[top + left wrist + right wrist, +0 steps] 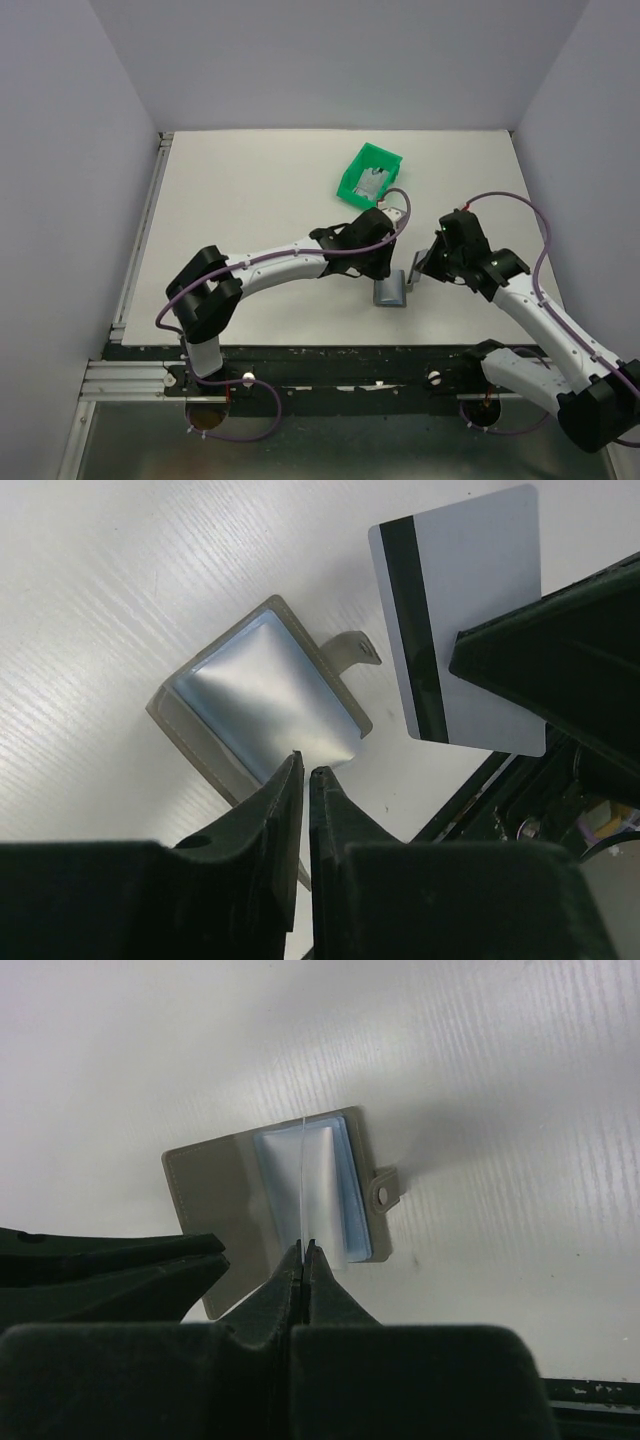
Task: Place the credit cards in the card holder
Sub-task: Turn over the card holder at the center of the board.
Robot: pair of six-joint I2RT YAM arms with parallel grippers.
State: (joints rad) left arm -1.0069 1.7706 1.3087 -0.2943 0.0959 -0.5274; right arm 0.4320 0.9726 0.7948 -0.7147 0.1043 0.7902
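Observation:
The card holder [389, 292] is held open in the air near the table's front edge, with its light inside [260, 695] up and its snap tab [383, 1193] out to one side. My left gripper [307, 765] is closed to a thin slit on the holder's near flap [215, 1195]. My right gripper [305, 1247] is shut on a credit card [460, 610] that is whitish with a dark stripe. The card stands on edge [301, 1180] over the holder's clear pocket. I cannot tell whether the card touches the holder.
A green bin [350, 185] stands at the back centre with a silver-grey card [374, 182] in it. Both arms crowd together over the holder. The table's dark front edge [330, 352] runs just in front of the holder.

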